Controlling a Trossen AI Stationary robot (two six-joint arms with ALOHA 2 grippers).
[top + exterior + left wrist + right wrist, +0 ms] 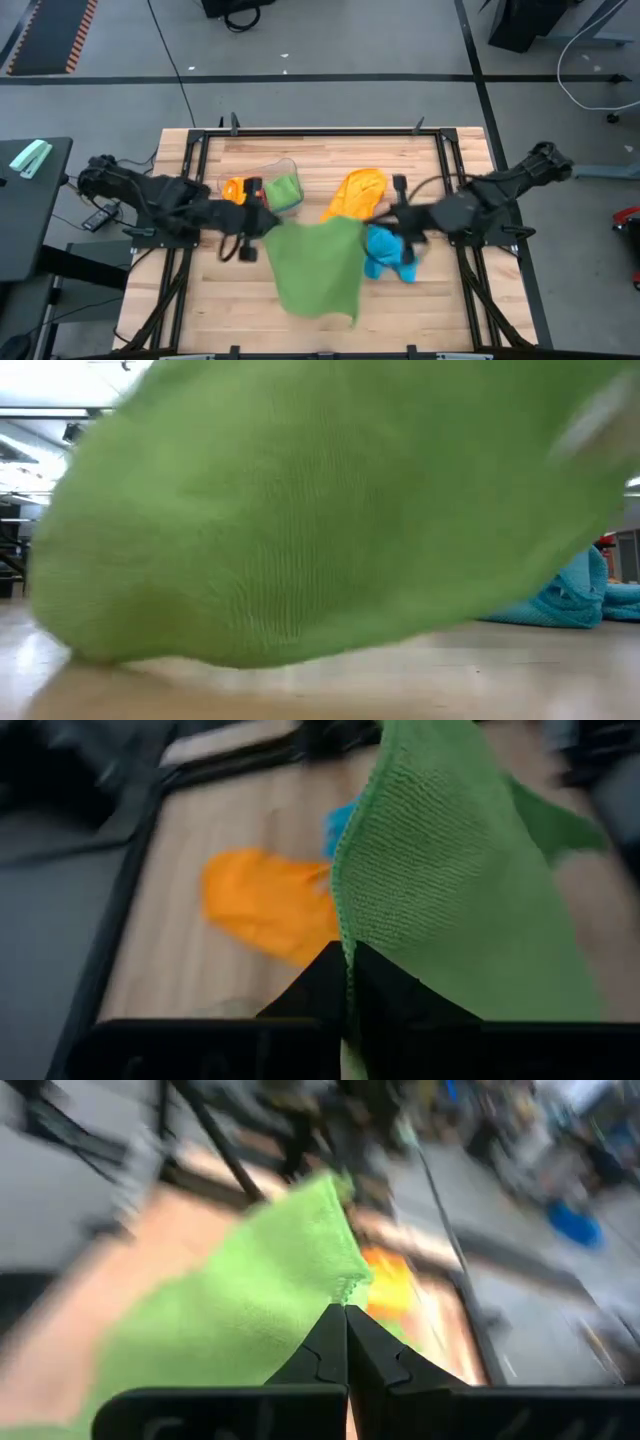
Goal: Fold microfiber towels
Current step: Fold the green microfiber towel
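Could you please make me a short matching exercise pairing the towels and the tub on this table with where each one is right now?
Things:
1. green towel
2. orange towel
3. blue towel
4. clear tub

Places:
A. crumpled under the right arm
B. held up by a corner in the left hand and the right hand
C. behind the left arm, cloths inside
D. lying behind the held towel

Pairs: 1-B, 2-D, 3-A, 4-C
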